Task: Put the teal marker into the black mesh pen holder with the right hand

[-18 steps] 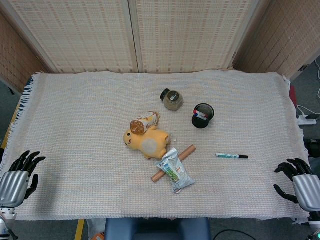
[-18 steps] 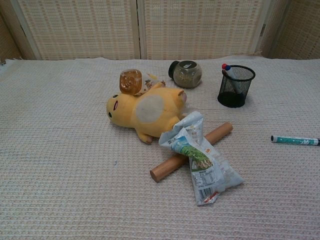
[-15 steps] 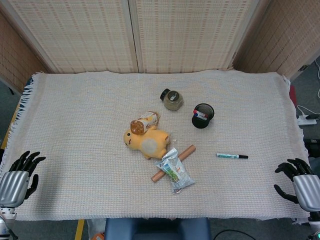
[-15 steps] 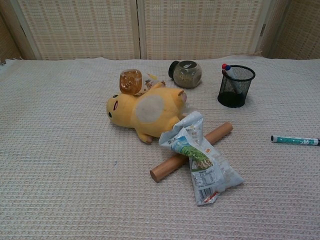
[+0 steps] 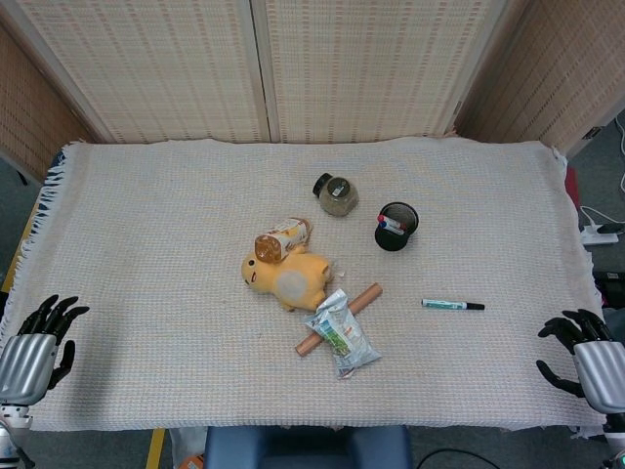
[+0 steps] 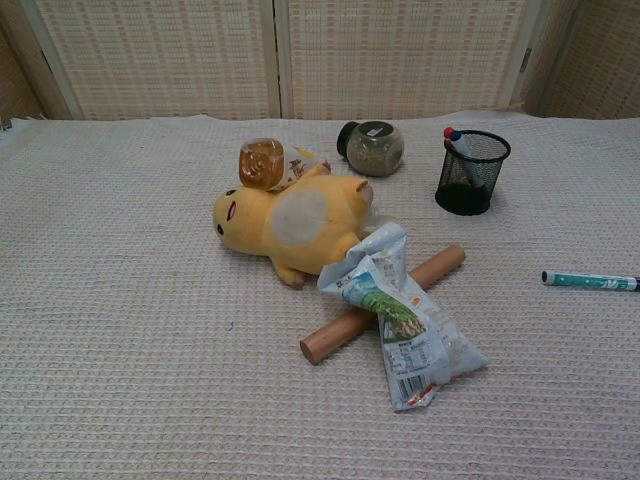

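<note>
The teal marker [image 5: 451, 305] lies flat on the cloth right of centre, black tip pointing right; the chest view catches the teal marker [image 6: 590, 281] at its right edge. Behind it and to the left stands the black mesh pen holder [image 5: 395, 226], upright, with a red and a blue pen inside; it is the pen holder [image 6: 471, 171] at the back right of the chest view. My right hand [image 5: 584, 359] hovers at the near right corner, fingers spread, holding nothing, well short of the marker. At the near left corner my left hand [image 5: 35, 345] is also open.
A yellow plush toy [image 5: 288, 277] lies mid-table with a bottle [image 5: 281, 237] against it. A wooden rod [image 5: 340, 319] and a snack bag [image 5: 343, 335] lie in front. A round jar [image 5: 335, 193] sits left of the holder. A woven screen [image 5: 293, 68] backs the table.
</note>
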You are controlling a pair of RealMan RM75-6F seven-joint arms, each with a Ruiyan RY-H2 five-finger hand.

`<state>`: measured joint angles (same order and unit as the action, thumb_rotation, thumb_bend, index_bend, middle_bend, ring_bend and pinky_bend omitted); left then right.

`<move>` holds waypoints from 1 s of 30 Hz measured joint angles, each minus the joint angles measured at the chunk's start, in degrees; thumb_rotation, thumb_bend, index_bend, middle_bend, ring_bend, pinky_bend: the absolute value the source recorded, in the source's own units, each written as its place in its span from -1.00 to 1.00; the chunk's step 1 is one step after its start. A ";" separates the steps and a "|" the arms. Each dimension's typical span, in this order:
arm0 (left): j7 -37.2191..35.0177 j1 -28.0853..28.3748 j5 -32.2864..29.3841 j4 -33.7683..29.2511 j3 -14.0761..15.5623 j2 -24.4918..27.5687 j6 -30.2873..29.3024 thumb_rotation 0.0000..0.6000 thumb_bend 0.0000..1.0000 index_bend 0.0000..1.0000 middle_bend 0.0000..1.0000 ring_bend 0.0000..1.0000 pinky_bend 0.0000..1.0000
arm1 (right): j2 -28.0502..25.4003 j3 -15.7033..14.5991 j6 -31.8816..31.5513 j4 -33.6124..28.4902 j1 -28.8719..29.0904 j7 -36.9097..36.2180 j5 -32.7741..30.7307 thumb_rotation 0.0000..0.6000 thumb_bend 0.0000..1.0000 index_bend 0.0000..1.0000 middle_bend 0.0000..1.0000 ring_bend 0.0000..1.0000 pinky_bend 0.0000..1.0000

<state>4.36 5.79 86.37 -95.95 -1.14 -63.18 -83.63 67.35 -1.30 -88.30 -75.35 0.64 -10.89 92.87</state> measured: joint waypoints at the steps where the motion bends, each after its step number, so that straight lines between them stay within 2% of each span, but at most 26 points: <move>1: -0.05 -0.04 0.06 -0.03 -0.01 0.03 -0.09 1.00 0.17 -0.56 -0.79 -0.92 -0.66 | -0.01 0.00 -0.05 -0.03 0.00 -0.02 0.02 1.00 -0.65 -0.16 -0.38 -0.64 -0.71; 21: 0.05 -0.07 0.16 -0.50 0.09 0.06 -0.09 1.00 0.17 -0.56 -0.79 -0.92 -0.66 | -0.34 0.19 0.97 -0.12 0.44 -0.65 -0.64 1.00 -0.65 -0.16 -0.38 -0.64 -0.71; 30: -0.13 0.02 0.30 -0.59 0.24 0.08 0.20 1.00 0.17 -0.56 -0.79 -0.92 -0.66 | -1.55 1.79 7.78 -1.74 5.53 0.64 -1.32 1.00 -0.65 -0.16 -0.38 -0.64 -0.71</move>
<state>4.23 5.81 86.68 -96.54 -0.90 -63.09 -83.43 65.80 0.49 -80.51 -77.10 6.17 -10.25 91.54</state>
